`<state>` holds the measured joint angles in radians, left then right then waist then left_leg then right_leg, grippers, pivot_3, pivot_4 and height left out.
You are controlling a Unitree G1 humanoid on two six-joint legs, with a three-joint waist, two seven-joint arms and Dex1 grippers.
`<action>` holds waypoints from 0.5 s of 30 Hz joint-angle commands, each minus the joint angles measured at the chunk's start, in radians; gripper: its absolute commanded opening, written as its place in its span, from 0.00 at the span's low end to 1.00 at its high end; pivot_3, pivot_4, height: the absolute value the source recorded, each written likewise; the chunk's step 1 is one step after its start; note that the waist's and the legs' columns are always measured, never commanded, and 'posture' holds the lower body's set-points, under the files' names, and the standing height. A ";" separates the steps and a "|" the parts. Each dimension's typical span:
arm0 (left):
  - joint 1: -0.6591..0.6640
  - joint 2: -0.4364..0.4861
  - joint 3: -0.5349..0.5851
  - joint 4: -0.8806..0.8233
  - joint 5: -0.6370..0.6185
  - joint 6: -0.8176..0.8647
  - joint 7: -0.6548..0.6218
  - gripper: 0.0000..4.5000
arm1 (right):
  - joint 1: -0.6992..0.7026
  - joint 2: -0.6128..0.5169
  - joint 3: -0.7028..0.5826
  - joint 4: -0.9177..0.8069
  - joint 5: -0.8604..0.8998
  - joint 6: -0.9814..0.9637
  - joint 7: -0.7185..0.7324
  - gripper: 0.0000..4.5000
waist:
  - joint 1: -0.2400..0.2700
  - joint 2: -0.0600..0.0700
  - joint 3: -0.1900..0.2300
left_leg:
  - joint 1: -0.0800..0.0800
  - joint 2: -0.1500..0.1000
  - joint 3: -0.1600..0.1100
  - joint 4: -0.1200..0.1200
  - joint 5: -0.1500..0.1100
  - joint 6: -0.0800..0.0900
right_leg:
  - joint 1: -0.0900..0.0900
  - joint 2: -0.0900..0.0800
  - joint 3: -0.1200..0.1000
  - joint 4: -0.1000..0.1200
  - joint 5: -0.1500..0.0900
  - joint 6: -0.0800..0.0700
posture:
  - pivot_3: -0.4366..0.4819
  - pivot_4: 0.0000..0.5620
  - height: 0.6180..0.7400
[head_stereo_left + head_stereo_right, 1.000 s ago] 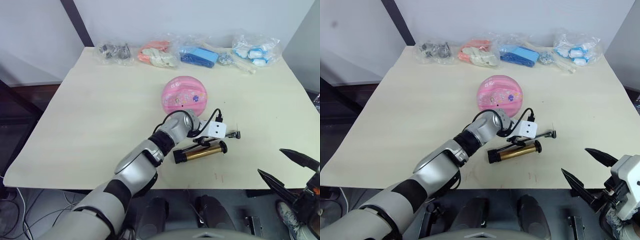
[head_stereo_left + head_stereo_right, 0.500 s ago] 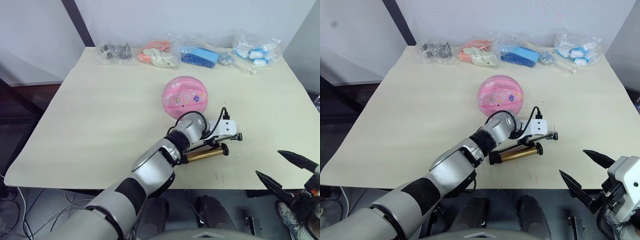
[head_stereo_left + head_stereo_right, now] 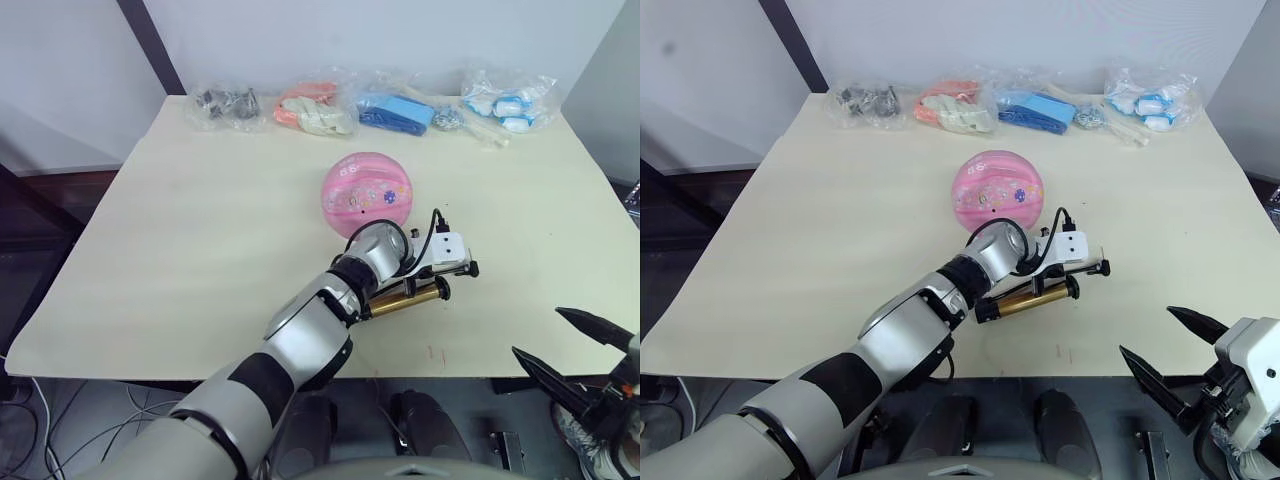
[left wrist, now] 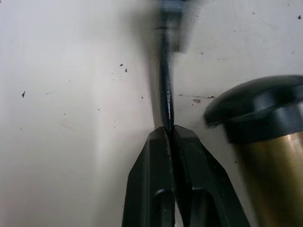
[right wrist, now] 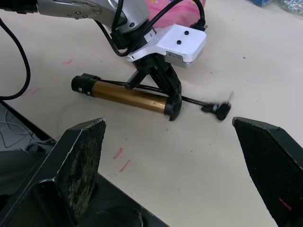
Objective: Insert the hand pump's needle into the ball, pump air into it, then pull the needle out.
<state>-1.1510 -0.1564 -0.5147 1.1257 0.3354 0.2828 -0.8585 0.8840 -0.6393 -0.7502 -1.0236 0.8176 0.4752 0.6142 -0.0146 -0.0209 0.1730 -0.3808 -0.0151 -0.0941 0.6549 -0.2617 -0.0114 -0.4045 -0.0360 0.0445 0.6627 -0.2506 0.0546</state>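
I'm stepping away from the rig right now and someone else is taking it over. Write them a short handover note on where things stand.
Left gripper: shut on the thin black hose of the hand pump, down at the table by the pump's end cap.
Right gripper: open, holding nothing, near the table's front edge.
Ball: on the table just behind the pump, untouched.
Needle: on the fitting at the hose tip, lying on the table, not in the ball.
Done: hose pinched.
Left: insert needle, pump, pull needle out.
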 commanded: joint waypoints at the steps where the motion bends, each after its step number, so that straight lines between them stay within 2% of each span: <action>1: 0.018 0.002 0.053 -0.090 -0.050 0.021 -0.041 0.01 | 0.008 0.007 -0.004 -0.024 0.014 0.001 -0.019 1.00 | 0.001 0.000 0.000 | 0.000 0.000 0.000 0.000 0.000 0.000 | 0.000 0.000 0.000 0.000 0.000 0.000 | 0.48 0.27 1.00; 9: 0.213 0.153 0.106 -0.607 -0.195 0.196 -0.244 0.01 | -0.037 0.010 -0.005 -0.024 0.104 0.005 -0.121 1.00 | 0.000 0.001 -0.001 | 0.000 0.001 0.000 0.000 0.000 0.000 | 0.000 0.000 0.001 0.001 0.001 -0.002 | 0.48 0.27 1.00; 15: 0.360 0.231 0.117 -0.835 -0.277 0.209 -0.264 0.01 | -0.088 -0.029 0.033 -0.024 0.158 0.026 -0.264 1.00 | 0.002 0.001 -0.001 | 0.000 0.001 0.000 0.000 0.000 0.000 | 0.000 -0.001 0.001 0.001 0.002 -0.004 | 0.48 0.27 1.00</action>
<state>-0.7891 0.0765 -0.4112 0.3599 0.0905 0.4944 -1.1152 0.7989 -0.6625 -0.7132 -1.0239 0.9579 0.5011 0.3893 -0.0121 -0.0195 0.1723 -0.3804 -0.0144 -0.0935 0.6550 -0.2616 -0.0115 -0.4045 -0.0366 0.0457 0.6633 -0.2481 0.0503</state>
